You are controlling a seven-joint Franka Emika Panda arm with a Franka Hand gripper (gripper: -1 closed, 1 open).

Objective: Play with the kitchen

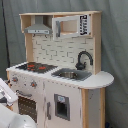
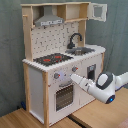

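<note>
Second exterior view: arm reaches level toward the kitchen [image 2: 50, 75] knobs; hand [image 2: 73, 78] state unclear.

**Count of things at the play kitchen**

One kitchen [image 1: 60, 85] [image 2: 60, 60]. On it: one black faucet [image 1: 83, 58] [image 2: 75, 39], one sink [image 1: 70, 75], one grey hood [image 1: 38, 28] [image 2: 49, 20], one oven door [image 2: 64, 96], two knobs [image 2: 56, 76]. Beside it, one robot arm [image 2: 102, 86].
</note>
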